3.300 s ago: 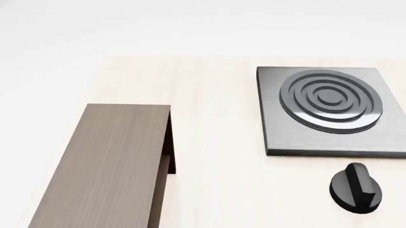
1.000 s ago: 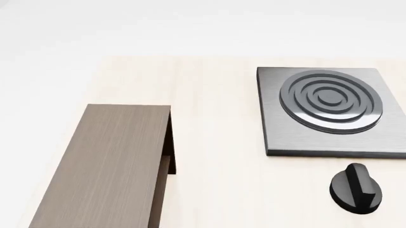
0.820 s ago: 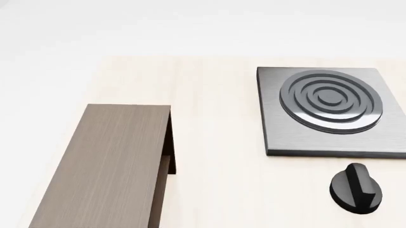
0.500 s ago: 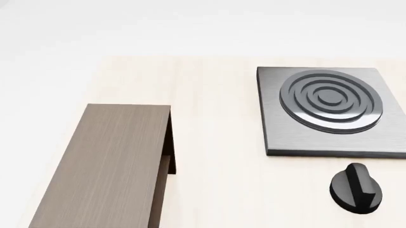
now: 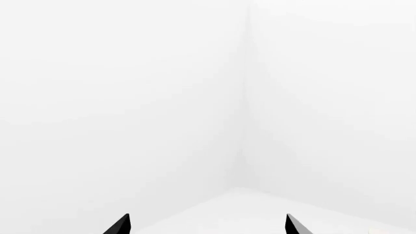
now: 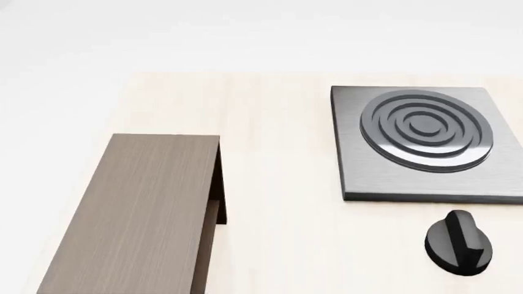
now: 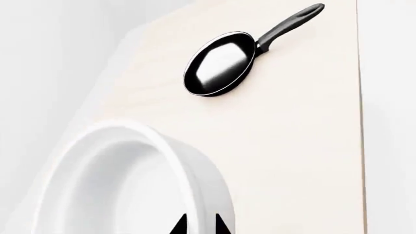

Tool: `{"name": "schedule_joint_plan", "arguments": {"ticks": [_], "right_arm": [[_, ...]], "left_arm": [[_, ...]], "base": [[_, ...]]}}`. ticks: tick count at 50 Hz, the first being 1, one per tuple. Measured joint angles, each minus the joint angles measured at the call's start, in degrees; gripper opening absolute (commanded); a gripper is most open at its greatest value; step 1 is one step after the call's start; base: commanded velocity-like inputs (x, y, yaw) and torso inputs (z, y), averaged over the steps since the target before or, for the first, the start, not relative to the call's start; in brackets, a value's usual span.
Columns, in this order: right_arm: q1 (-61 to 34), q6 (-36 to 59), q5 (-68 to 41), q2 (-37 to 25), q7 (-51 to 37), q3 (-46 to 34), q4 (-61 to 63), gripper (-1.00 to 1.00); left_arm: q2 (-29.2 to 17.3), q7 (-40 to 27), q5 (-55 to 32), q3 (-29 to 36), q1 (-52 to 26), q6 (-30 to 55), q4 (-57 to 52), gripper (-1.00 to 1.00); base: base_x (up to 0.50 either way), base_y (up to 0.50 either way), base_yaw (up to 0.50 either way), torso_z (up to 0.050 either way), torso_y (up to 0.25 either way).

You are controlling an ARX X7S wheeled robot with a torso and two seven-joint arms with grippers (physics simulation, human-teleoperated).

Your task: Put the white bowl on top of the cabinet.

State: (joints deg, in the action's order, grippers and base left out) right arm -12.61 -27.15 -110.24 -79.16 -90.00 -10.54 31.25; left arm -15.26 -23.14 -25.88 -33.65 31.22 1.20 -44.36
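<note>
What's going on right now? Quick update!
Left claw open, empty. Right claw at white bowl rim, grip unclear. Cabinet top bare.

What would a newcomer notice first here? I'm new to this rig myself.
In the right wrist view, the white bowl fills the foreground, the right gripper at its rim, a black frying pan beyond. In the head view, the long cabinet lies left of a ringed stove plate and black knob.

Pale wood table [image 6: 278, 245], white walls [image 5: 130, 97]
</note>
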Motion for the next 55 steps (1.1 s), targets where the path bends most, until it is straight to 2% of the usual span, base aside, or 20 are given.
{"name": "schedule_joint_plan", "arguments": {"ticks": [8,18,25,38,46,55], "right_arm": [[-20.13,0.99,-3.02,-0.2,0.0,-17.76,-1.81,-1.0],[-53.49,3.53,-7.72,2.07,0.0,-47.32,-5.67,-1.0],[-68.47,6.62,-10.01,4.73,0.29,-59.78,-9.57,-1.0],[-82.12,16.5,-13.39,11.02,3.37,-69.87,-18.43,-1.0],[-85.78,22.36,-15.08,15.31,7.53,-72.57,-24.29,-1.0],[-87.76,29.3,-16.47,20.5,16.4,-74.3,-30.4,-1.0]], "left_arm": [[-0.07,-0.04,0.05,0.15,-0.04,-0.04,0.09,1.0],[-0.16,-0.09,0.02,0.27,-0.05,-0.07,0.15,1.0],[-0.21,-0.11,-0.08,0.27,-0.04,-0.14,0.22,1.0],[-0.31,-0.13,-0.12,0.45,-0.11,-0.24,0.41,1.0],[-0.37,-0.16,-0.1,0.55,-0.13,-0.29,0.5,1.0],[-0.46,-0.2,-0.06,0.67,-0.17,-0.32,0.6,1.0]], "base": [[0.0,0.0,0.0,0.0,0.0],[0.0,0.0,0.0,0.0,0.002],[0.0,0.0,0.0,0.0,0.0],[0.0,0.0,0.0,0.0,0.002],[0.0,0.0,0.0,0.0,0.001],[0.0,0.0,0.0,0.0,0.001]]}}
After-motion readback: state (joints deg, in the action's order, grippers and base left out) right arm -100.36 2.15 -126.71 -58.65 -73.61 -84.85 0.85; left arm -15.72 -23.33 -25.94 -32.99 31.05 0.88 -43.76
